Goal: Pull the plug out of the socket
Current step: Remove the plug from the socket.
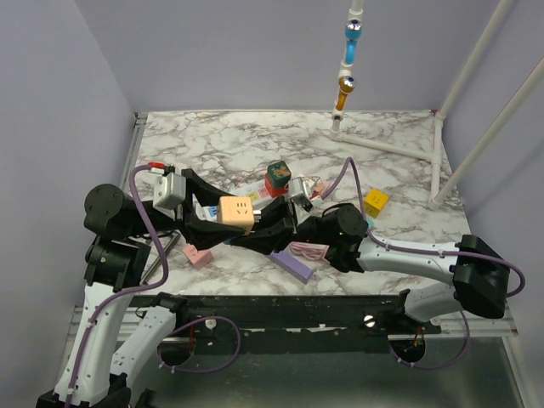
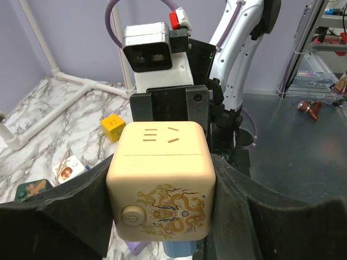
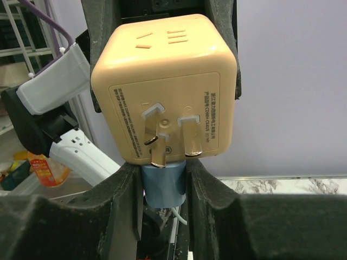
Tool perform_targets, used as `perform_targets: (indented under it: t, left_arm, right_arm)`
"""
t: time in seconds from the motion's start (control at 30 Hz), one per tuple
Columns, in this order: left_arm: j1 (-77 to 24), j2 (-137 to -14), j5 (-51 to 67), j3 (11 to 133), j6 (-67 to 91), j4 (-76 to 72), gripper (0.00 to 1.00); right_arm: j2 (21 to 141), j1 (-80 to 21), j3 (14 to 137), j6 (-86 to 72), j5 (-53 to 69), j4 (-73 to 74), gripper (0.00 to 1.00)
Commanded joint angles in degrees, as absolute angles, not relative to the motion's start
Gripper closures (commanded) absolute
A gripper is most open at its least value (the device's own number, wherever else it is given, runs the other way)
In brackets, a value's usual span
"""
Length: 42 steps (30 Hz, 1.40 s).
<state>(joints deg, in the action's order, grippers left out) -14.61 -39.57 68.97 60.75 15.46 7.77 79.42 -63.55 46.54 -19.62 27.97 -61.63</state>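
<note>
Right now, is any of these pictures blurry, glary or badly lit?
Top external: even light, soft shadows on the marble table, no glare. Left wrist: cube socket sharp, the bench behind slightly soft. Right wrist: the socket's print crisp, blue plug shaded below it, left-hand clutter soft.

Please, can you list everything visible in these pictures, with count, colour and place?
cube socket: one, cream, held above the table
plug: one, blue, under the socket
green cube: one, dark green and red, table centre
white cube: one, white, beside the green cube
yellow cube: one, yellow, table right
pink block: one, pink, near left
purple block: one, purple, near centre
pipe frame: one, white, back right
table: one, marbled white, under everything
left fingers: two, black, gripping the socket
right fingers: two, black, closed on the plug
</note>
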Motion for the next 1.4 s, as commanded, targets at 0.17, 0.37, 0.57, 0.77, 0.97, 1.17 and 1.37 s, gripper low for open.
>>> perform_targets:
  t: [0.17, 0.37, 0.57, 0.77, 0.97, 1.17, 1.37]
  left_arm:
    - [-14.59, -40.7, 68.34, 63.44, 15.55, 5.11, 1.0]
    - [-14.59, -41.56, 68.37, 63.61, 23.93, -3.19, 1.0]
    - [-14.59, -42.27, 68.37, 65.32, 31.59, -9.03, 1.0]
    - [-14.59, -41.96, 68.22, 66.53, 36.33, -11.99, 1.0]
    - [-14.68, -41.27, 70.43, 68.29, 37.43, -14.04, 1.0]
    - [-14.68, -39.82, 73.55, 68.47, 33.1, -13.71, 1.0]
    - [-14.61, -38.4, 72.59, 68.05, 27.45, -8.33, 1.0]
  right_arm:
    - [79.06, -64.25, 46.33, -21.11, 26.09, -65.74, 0.99]
    - [79.95, -64.3, 44.18, -18.94, 23.74, -62.85, 0.99]
    - [81.12, -64.34, 42.53, -16.05, 21.31, -59.39, 0.99]
    - [82.41, -64.33, 41.92, -12.81, 19.51, -54.51, 0.99]
    - [85.87, -64.26, 42.8, -14.67, 20.23, -50.67, 0.99]
    - [89.3, -64.04, 43.17, -19.72, 25.06, -48.62, 0.99]
    - [85.04, -62.85, 42.9, -17.61, 18.86, -42.98, 1.0]
